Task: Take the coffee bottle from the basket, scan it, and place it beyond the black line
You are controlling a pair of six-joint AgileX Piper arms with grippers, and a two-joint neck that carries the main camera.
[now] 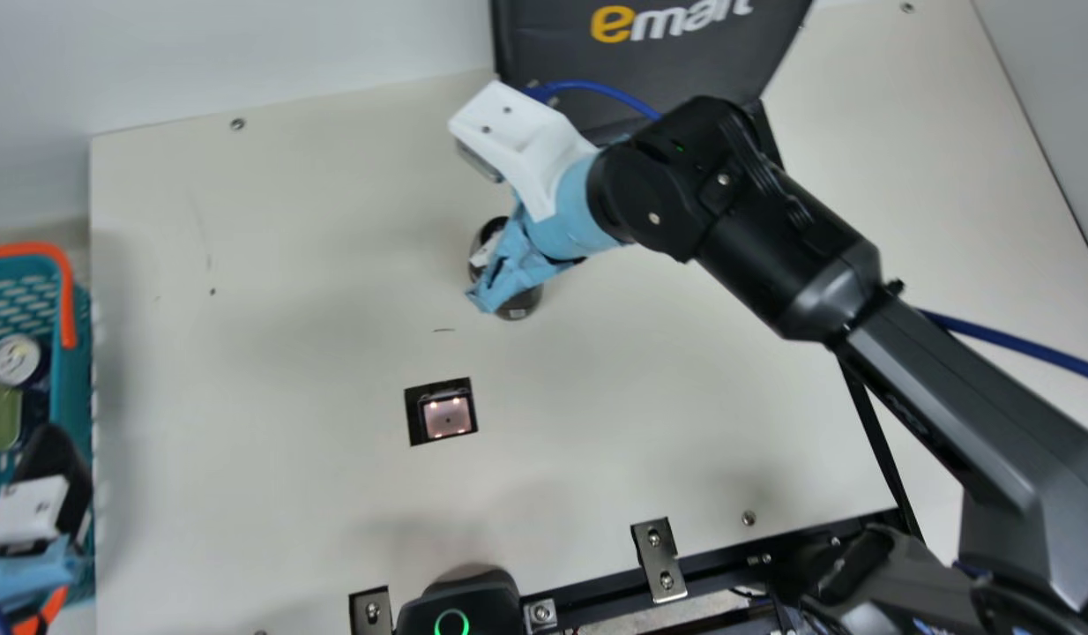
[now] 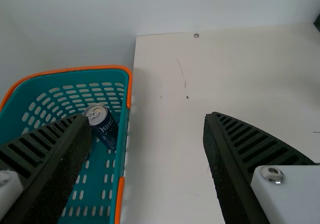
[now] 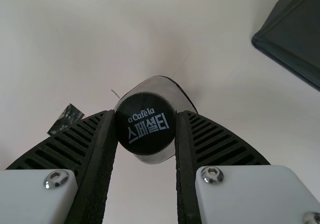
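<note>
Coffee bottle, dark, round-capped (image 3: 149, 126): clamped in our right black ribbed claw (image 3: 145, 115).
Left black ribbed claw (image 2: 147, 117): apart.
Square glass scanner (image 1: 445, 416): scan likely pending; we bring bottle over.

Pale wall (image 1: 288, 53) beyond cream table (image 1: 288, 220); screw (image 1: 237, 123) near far edge; soft shadows (image 1: 306, 331).
</note>
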